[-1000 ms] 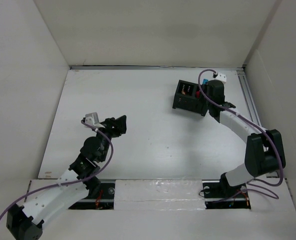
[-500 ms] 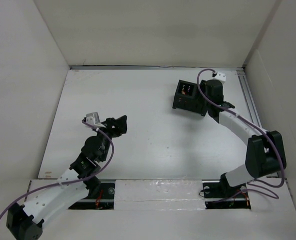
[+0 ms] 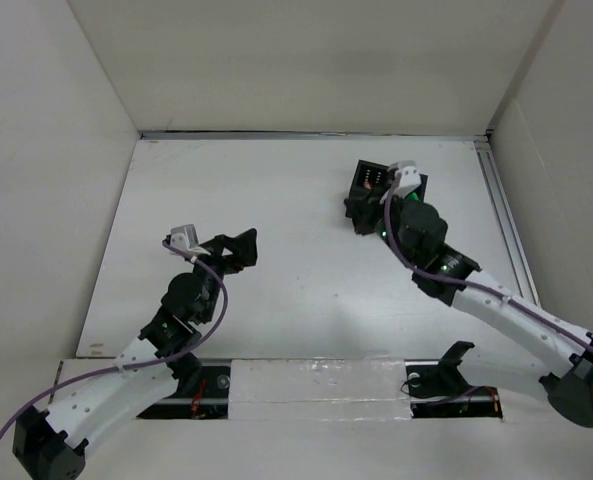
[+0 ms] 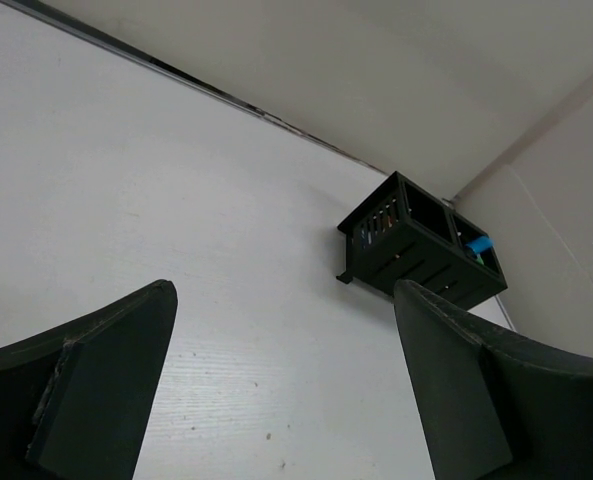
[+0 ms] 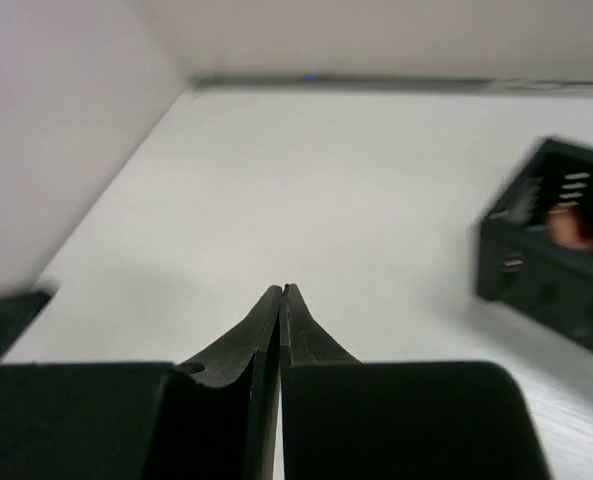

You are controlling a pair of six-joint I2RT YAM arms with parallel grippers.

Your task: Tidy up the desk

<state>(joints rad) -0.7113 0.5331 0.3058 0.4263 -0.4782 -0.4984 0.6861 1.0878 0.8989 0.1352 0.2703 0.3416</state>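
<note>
Near edge: both arm bases bolted low in the top view, purple cables looping off each

Left arm (image 3: 181, 310) – reaches up and inward from the near left corner, head over the left half of the bench (image 3: 306, 270). Left jaws spread wide, nothing between them; in the left wrist view the two dark fingers (image 4: 96, 390) stand well apart with bare white surface showing in the gap. Not touching any object

Right arm (image 3: 496, 310) – stretches from the near right corner diagonally toward the middle right of the bench. Its wrist sits just beside the near side of the organizer box (image 3: 368, 190) and partly covers it from above. Right jaws pressed fully together, tips meeting in a thin seam in the right wrist view, holding nothing

Bench – large flat white top, fills the middle of the top view, walled by white panels left, far and right

Organizer box – black, two compartments, slotted side walls, far right part of the bench. A small blue item (image 4: 478, 246) sits in one compartment; something orange shows in the other, too blurred to name

Metal rail (image 3: 501, 215) – runs along the right edge, beyond the box
</note>
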